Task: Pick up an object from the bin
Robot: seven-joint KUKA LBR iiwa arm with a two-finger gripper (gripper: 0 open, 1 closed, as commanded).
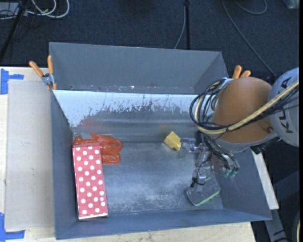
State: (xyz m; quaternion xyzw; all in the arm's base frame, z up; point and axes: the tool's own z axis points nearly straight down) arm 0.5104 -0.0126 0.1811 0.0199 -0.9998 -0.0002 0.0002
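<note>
Arm (242,112) comes in over the right wall of the bin (136,69), wrist pointing down. Jaws sit low near the front right corner, directly over a flat grey pad (203,195) with a green edge; contact with it cannot be resolved. Jaws apart or together: cannot tell. Small yellow block (172,140) lies near the back wall, right of centre, apart from the jaws. Red white-dotted box (90,180) lies along the left wall, with an orange-red coiled item (107,147) at its back end.

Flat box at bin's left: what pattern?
The box is red with white polka dots; camera view.
</note>
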